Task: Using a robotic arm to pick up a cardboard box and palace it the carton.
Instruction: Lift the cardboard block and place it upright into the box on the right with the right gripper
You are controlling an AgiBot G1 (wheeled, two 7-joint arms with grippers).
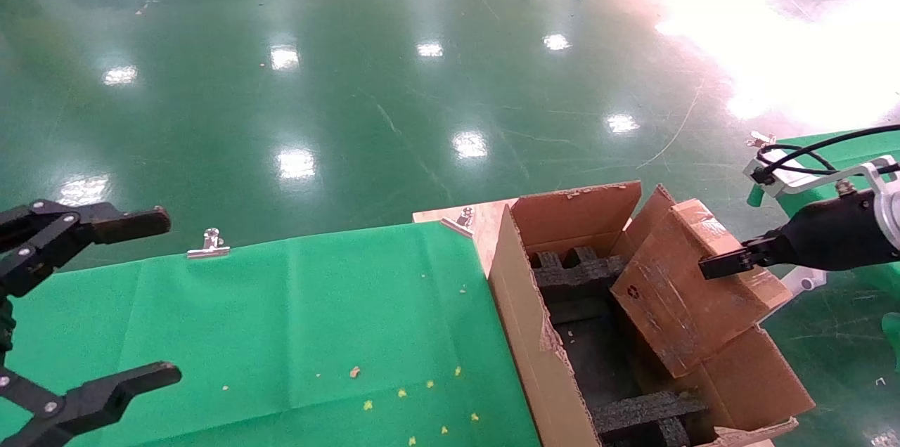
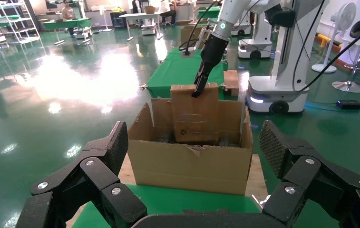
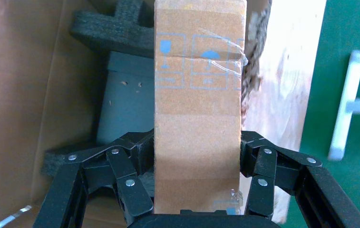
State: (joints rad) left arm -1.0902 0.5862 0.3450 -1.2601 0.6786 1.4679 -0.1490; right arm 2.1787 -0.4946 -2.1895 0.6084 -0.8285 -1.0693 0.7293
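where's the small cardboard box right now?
In the head view, on the robot's right, the cardboard box hangs tilted in the right gripper, partly inside the open carton, above its black foam blocks.

left end effector [image 1: 158, 299] spread wide | right end effector [image 3: 197, 159] clamped

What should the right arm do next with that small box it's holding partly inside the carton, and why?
Probably lower it a little. The right end effector is shut on the cardboard box, which hangs tilted partly inside the carton, its lower end just over the black foam blocks. The left end effector waits open, aside.
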